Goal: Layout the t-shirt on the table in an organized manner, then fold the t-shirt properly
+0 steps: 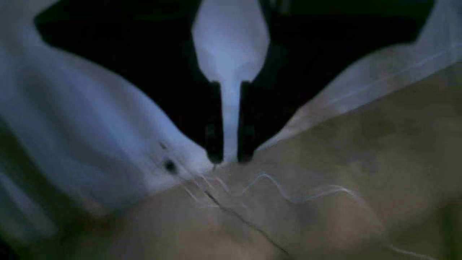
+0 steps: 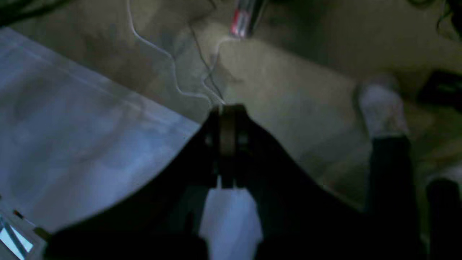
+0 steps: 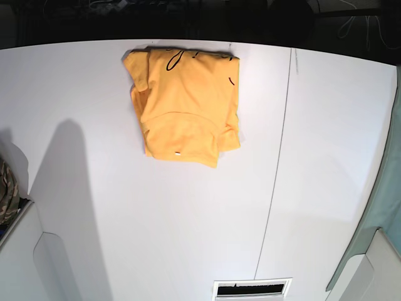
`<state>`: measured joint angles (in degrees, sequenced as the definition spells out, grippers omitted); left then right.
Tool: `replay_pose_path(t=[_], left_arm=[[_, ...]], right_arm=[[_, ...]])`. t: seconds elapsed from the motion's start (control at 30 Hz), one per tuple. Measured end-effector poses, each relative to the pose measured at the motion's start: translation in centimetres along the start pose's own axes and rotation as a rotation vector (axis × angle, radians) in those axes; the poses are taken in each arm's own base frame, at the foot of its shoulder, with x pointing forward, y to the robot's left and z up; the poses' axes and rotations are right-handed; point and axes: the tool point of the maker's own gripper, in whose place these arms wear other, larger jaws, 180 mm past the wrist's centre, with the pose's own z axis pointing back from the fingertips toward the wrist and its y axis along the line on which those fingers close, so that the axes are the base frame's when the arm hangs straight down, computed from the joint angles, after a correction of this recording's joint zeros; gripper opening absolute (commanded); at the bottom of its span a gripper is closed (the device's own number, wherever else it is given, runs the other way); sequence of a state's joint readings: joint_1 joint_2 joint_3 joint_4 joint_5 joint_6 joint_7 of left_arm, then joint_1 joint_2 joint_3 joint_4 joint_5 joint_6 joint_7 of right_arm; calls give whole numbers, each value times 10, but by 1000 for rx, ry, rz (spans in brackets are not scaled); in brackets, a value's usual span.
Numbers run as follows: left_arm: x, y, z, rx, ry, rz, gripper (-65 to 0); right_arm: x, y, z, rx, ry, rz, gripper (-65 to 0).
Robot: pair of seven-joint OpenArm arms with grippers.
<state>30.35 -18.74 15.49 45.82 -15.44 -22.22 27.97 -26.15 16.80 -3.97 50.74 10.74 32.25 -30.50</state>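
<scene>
The orange-yellow t-shirt (image 3: 185, 103) lies folded into a rough rectangle at the far middle-left of the white table (image 3: 188, 219), thin black markings near its far edge and a small white tag near its front edge. Neither arm shows in the base view. My left gripper (image 1: 230, 159) hangs over the table's edge (image 1: 72, 119), its jaws nearly together and empty. My right gripper (image 2: 228, 108) is also past the table's edge (image 2: 72, 126), jaws together and empty. The shirt shows in neither wrist view.
A thin dark seam (image 3: 276, 163) runs front to back right of the shirt. A camouflage cloth (image 3: 6, 191) sits at the left edge. A vent slot (image 3: 252, 288) is at the front. Thin cables (image 1: 288, 195) lie on the floor beyond the table.
</scene>
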Motion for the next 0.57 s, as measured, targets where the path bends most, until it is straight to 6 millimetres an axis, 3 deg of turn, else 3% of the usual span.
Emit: replay_pose_path(t=[0.13, 0.23, 0.43, 0.57], left_arm=[[18, 21, -4, 81, 35, -16, -551], [33, 17, -8, 71, 70, -19, -552], [87, 12, -9, 76, 60, -98, -552], [89, 21, -8, 123, 81, -120, -551]], right_arm=[[12, -14, -3, -19, 10, -16, -650], [30, -29, 2, -61, 23, -28, -650], [56, -41, 12, -94, 34, -31, -650], [53, -40, 13, -87, 64, -39, -650]])
